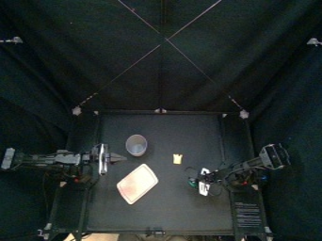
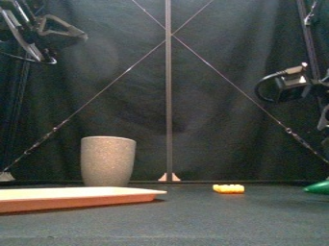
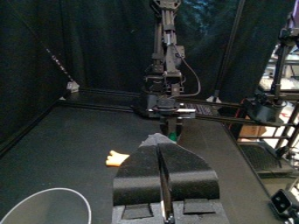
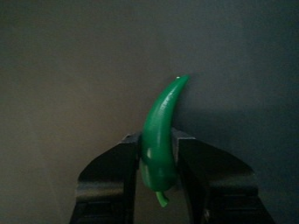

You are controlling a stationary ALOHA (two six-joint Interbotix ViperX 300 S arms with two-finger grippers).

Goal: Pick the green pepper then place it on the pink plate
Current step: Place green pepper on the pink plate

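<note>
The green pepper (image 4: 163, 131) lies lengthwise between the jaws of my right gripper (image 4: 160, 150), which is shut on its lower half. In the front view only the pepper's tip (image 2: 317, 186) shows, low over the table at the right edge. From above, the right gripper (image 1: 206, 177) is at the table's right side. The pink plate (image 1: 137, 182) lies flat at the front left, apart from the pepper; it is also in the front view (image 2: 77, 197). My left gripper (image 1: 104, 158) rests shut and holds nothing at the table's left, its jaws (image 3: 162, 144) pressed together.
A tall grey speckled cup (image 1: 136, 144) stands behind the plate, left of centre (image 2: 108, 160). A small yellow toy (image 1: 178, 158) lies on the table between the cup and the right gripper (image 2: 229, 188).
</note>
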